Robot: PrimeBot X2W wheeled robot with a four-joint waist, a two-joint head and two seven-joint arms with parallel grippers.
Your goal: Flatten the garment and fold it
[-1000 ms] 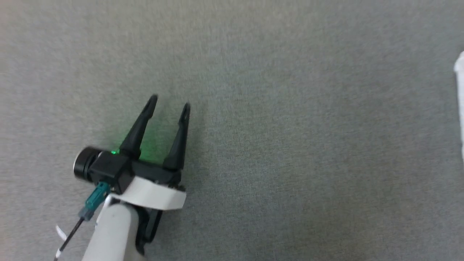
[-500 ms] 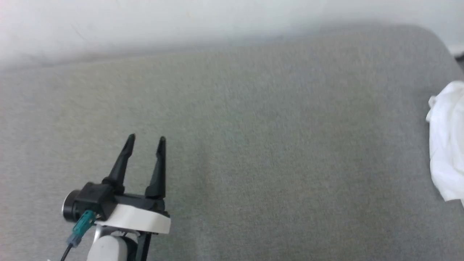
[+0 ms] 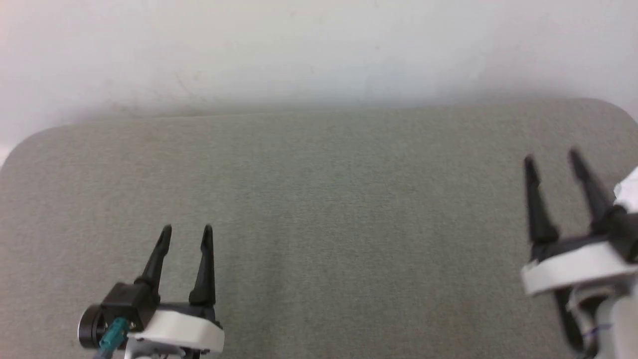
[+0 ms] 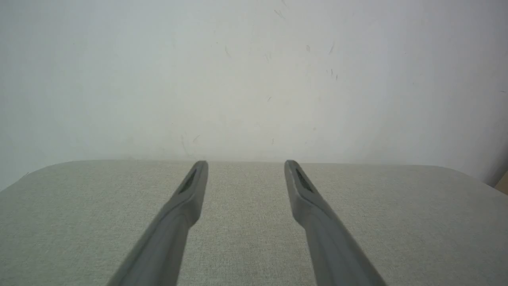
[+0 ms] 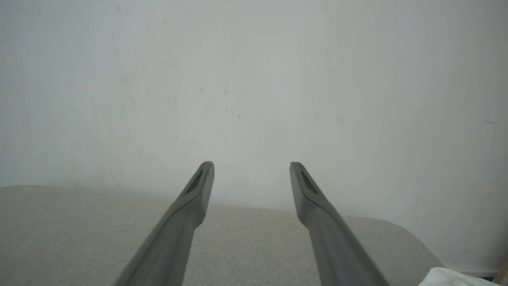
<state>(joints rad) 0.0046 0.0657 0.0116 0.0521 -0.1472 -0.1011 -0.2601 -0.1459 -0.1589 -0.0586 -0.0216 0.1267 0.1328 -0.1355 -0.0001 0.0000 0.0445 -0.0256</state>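
The left jaws stand over the near left part of the tabletop (image 3: 324, 199). Their two long dark fingers (image 3: 204, 269) are spread wide and hold nothing. In the left wrist view the fingers (image 4: 182, 206) are tapered with rounded tips, and bare tabletop (image 4: 246, 238) shows in the gap between them. They point toward the far edge of the tabletop.

The right jaws stand over the right side of the tabletop, further from its near edge than the left jaws. Their fingers (image 3: 536, 209) are also spread wide and hold nothing. The right wrist view confirms that the gap between the fingers (image 5: 313, 202) is clear.

The garment (image 3: 631, 192) is at the right edge of the tabletop, just beyond the right jaws and apart from their fingertips. A small patch of white, smooth, crumpled cloth is visible. The right wrist view shows a similar patch of the garment (image 5: 456, 279) beside the far right corner of the tabletop (image 5: 59, 230). Too little of the garment is visible to tell its long axis or which way it points.

The tabletop is covered in grey woven fabric with a fine, even texture. Its far corners are rounded.

A plain white wall (image 3: 319, 50) with faint scuff marks rises behind the far edge of the tabletop.
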